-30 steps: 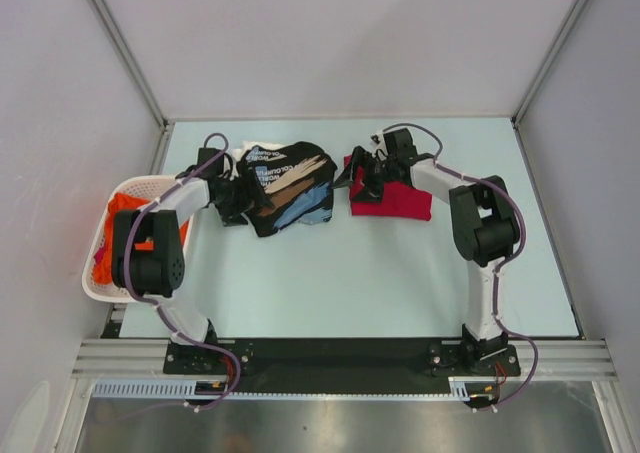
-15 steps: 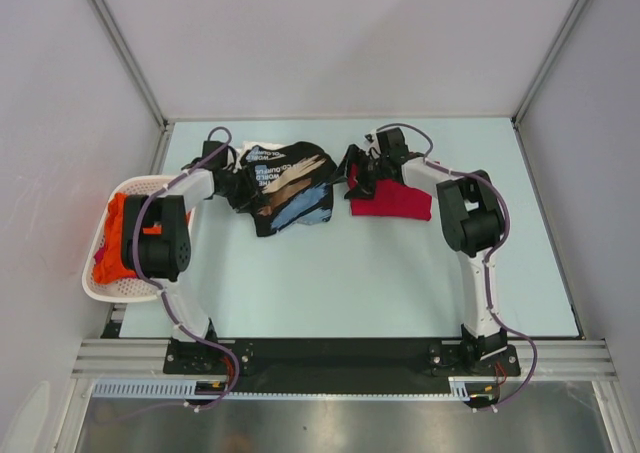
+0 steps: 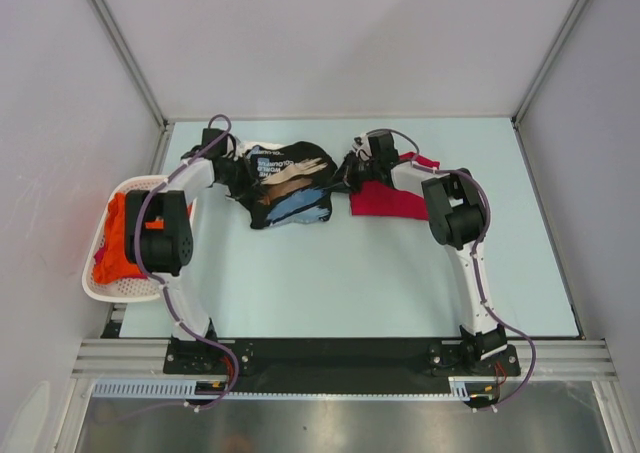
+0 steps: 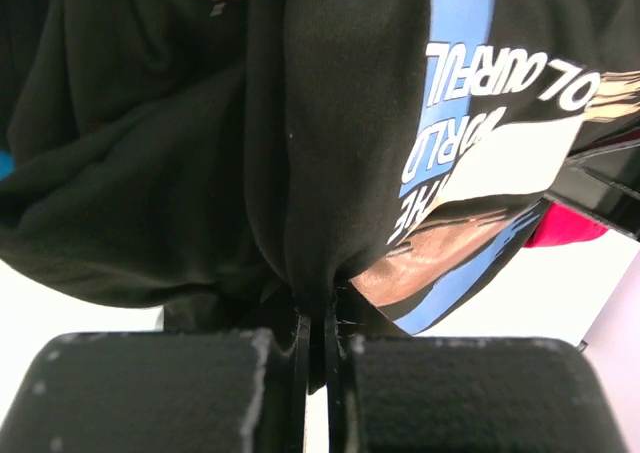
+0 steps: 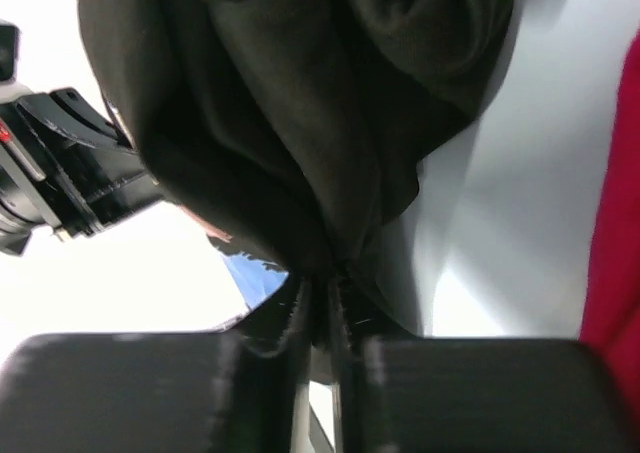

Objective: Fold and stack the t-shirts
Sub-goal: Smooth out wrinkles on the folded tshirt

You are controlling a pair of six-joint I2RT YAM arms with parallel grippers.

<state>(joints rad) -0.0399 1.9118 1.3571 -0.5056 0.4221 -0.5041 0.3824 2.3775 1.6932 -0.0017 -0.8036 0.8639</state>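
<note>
A white perforated basket sits at the left edge of the pale desk, left of the left claw and nearer the bases. A grey wall stands beyond that claw.

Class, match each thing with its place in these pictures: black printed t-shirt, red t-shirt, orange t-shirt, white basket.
1 black printed t-shirt
2 red t-shirt
3 orange t-shirt
4 white basket

A inside the basket
B pinched by the left gripper and right gripper
C at the table's left edge
D on the table, right of the black shirt

Pairs: 1-B, 2-D, 3-A, 4-C
</note>
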